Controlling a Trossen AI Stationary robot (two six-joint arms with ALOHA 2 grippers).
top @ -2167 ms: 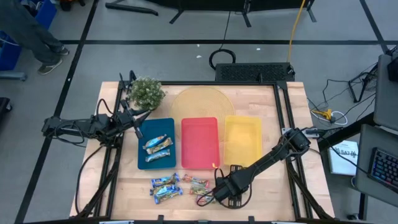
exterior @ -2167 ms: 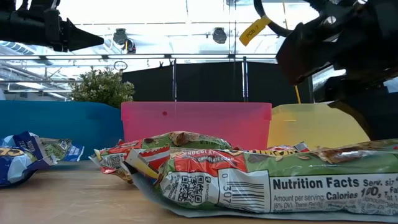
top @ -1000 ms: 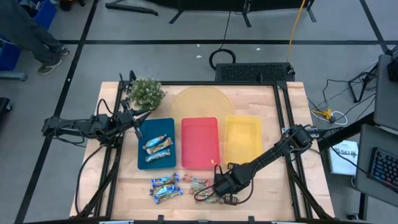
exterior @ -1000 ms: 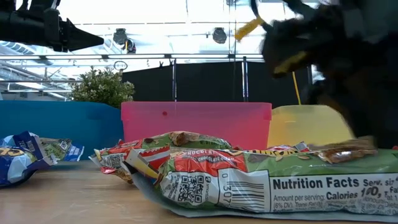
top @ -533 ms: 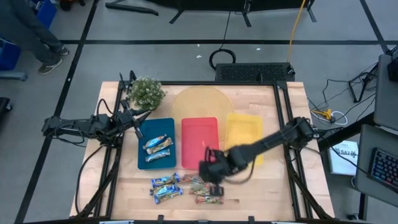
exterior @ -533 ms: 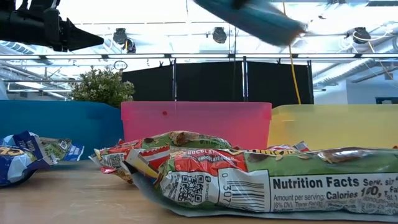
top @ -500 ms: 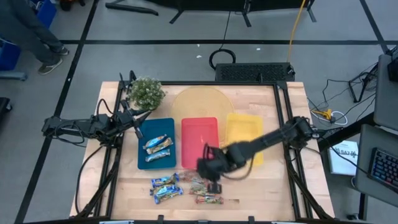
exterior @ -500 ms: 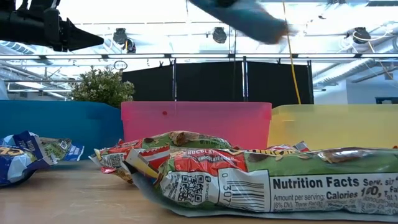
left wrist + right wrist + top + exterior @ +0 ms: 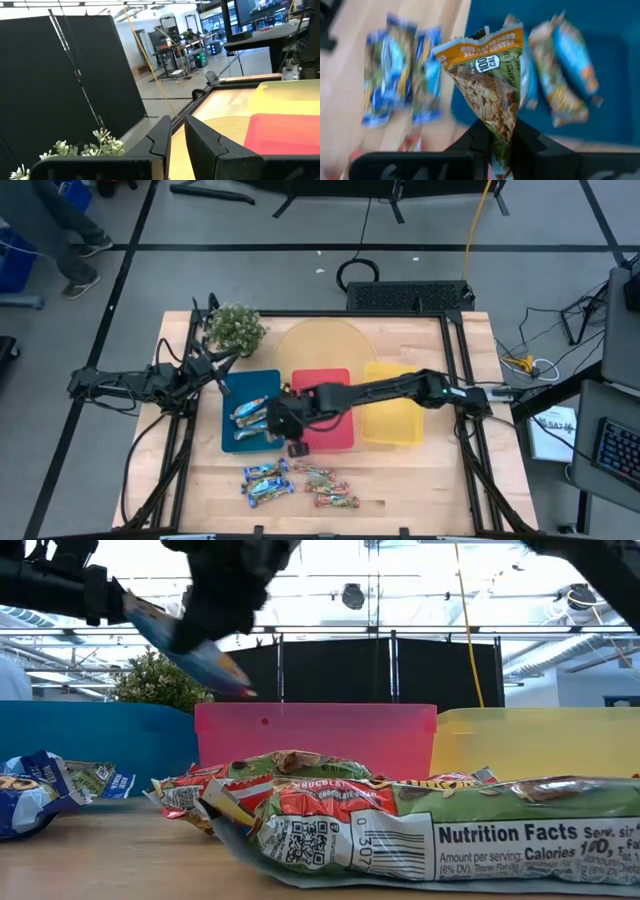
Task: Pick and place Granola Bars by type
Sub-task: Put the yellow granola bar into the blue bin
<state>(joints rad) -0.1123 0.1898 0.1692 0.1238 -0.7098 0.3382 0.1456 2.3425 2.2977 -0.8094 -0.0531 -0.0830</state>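
My right gripper (image 9: pixel 283 423) hangs over the right part of the blue tray (image 9: pixel 232 446), shut on an orange-teal granola bar (image 9: pixel 487 80). That bar shows blurred and tilted in the low view (image 9: pixel 190 640). Three blue-white bars (image 9: pixel 250 420) lie in the blue tray. More blue-white bars (image 9: pixel 266 479) and red-brown bars (image 9: pixel 325 486) lie on the wood near the front edge. My left gripper (image 9: pixel 222 372) waits beside the plant (image 9: pixel 236 328), fingers nearly together with nothing between them (image 9: pixel 178 131). My right gripper pinches one end of the orange-teal bar (image 9: pixel 502 125) between its two fingers (image 9: pixel 470 142). The bar runs on past the fingertips, its orange-banded end (image 9: pixel 480 47) farthest from them. It is clear of the table and hangs tilted above the blue tray.
A red tray (image 9: pixel 322 385) and a yellow tray (image 9: pixel 392 412) stand to the right of the blue one. A round yellow mat (image 9: pixel 320 342) lies behind them. My right arm stretches across the red and yellow trays.
My right gripper has risen from the bars near the front edge, carrying the orange-teal bar. It has swung toward the table's left and far side, across the red tray's front, to above the blue tray. The bar is lifted clear.
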